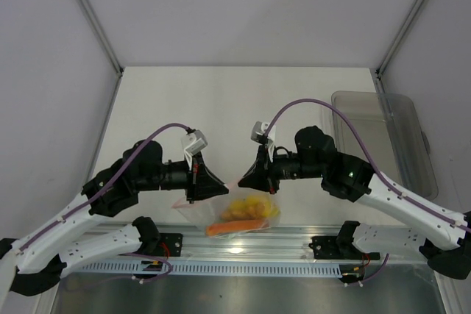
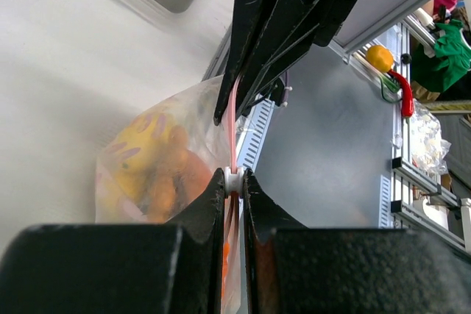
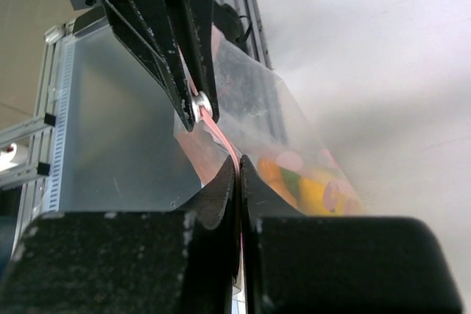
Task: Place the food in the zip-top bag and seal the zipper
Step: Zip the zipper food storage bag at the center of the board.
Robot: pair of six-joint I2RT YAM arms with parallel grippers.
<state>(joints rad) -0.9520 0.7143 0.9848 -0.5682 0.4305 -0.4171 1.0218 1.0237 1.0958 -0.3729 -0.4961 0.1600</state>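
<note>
Now both arms reach inward, tips facing. Left claw (image 2: 234, 182) and right claw (image 3: 238, 170) each pinch the zipper (image 2: 233, 123). Zip-top bag (image 1: 195, 209) holding food (image 1: 252, 207) sits between them, near the surface's (image 1: 221, 108) front edge.

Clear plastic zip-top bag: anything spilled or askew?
Nothing stands out. The left gripper and right gripper pinch the pink-red zipper strip of the clear plastic bag; the yellow and orange toy food sits inside, none spilled.
</note>
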